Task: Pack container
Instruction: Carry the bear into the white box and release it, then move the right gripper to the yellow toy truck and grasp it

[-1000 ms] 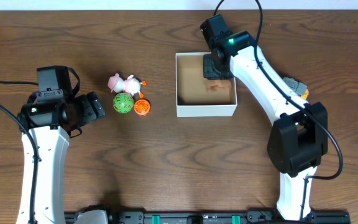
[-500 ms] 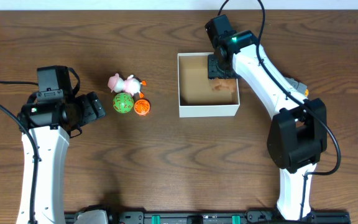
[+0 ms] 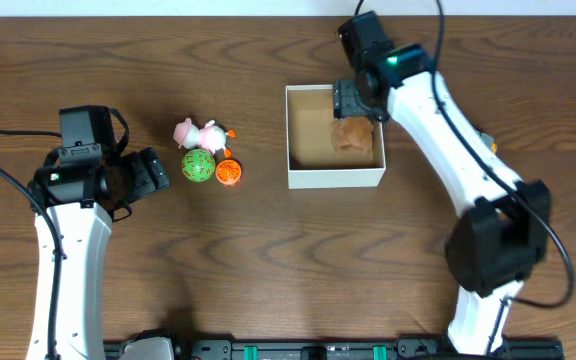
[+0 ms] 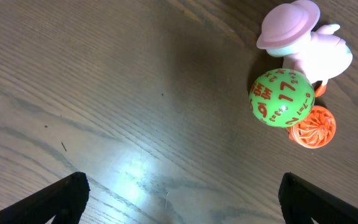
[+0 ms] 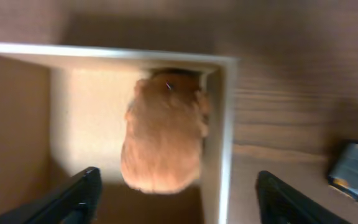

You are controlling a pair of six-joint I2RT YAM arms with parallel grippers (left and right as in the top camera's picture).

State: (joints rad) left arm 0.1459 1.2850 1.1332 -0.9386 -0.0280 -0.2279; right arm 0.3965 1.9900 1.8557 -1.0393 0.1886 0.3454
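Box (image 3: 335,178) sits on the table (image 3: 268,260), right of centre, open side up. A brown toy (image 5: 163,134) lies inside, in a corner against the right wall. Right gripper (image 5: 178,177) hovers over that corner with its fingers spread, grasping nothing.

Left gripper (image 4: 179,190) is also spread wide and empty, well above the table. Pink toy (image 4: 303,37), green ball (image 4: 281,98) and orange ball (image 4: 312,126) are clustered together, well left of the box.

matt cardboard container (image 3: 335,177), grained wood table (image 3: 268,270)
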